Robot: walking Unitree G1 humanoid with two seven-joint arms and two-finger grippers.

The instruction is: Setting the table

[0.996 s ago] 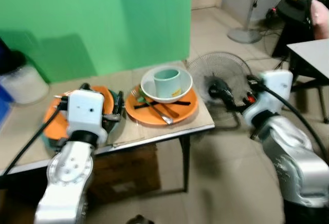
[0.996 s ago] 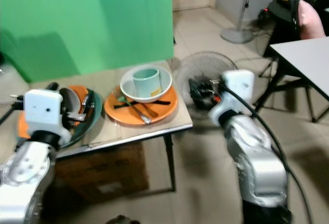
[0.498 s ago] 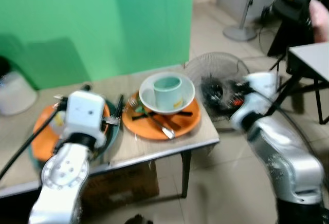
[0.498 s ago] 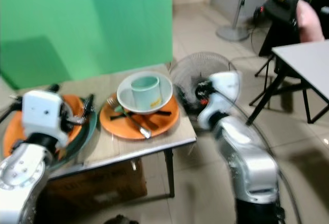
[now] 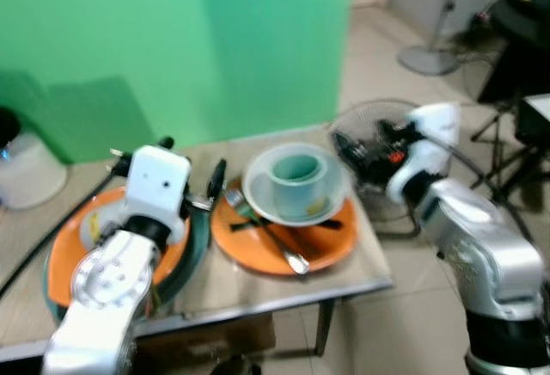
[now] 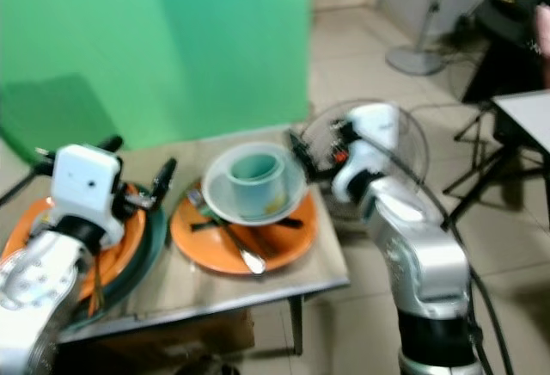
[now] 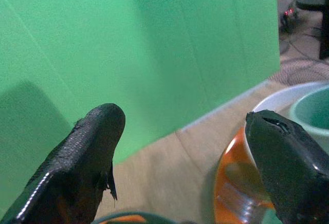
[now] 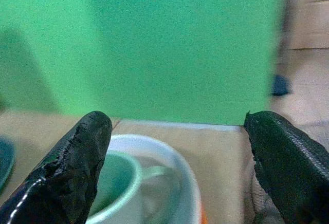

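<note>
- So there's a small counter [image 5: 258, 293] in front of a green backdrop [image 5: 172, 39], and it's got two stacks of dishes on it.
- Right-hand stack: an orange plate [image 5: 322, 242] with a white bowl [image 5: 258, 199] on top, and a pale green mug [image 5: 296, 177] standing upright inside the bowl.
- A spoon [image 5: 284, 250] and some dark cutlery lie on that orange plate, partly tucked under the bowl.
- Left-hand stack: another orange plate [image 6: 116, 250] sitting in a dark green dish [image 6: 150, 242], mostly hidden behind the left arm.
- Left gripper [image 7: 187, 147] hovers over the gap between the two stacks, fingers spread wide, holding nothing.
- Right gripper [image 8: 180, 147] is at the far right side of the counter, just beside the bowl, aimed at the mug. Fingers spread wide too, nothing in them.
- On the floor behind the right arm there's a fan [image 5: 369, 126], and another standing fan [image 6: 425, 52] further back.
</note>
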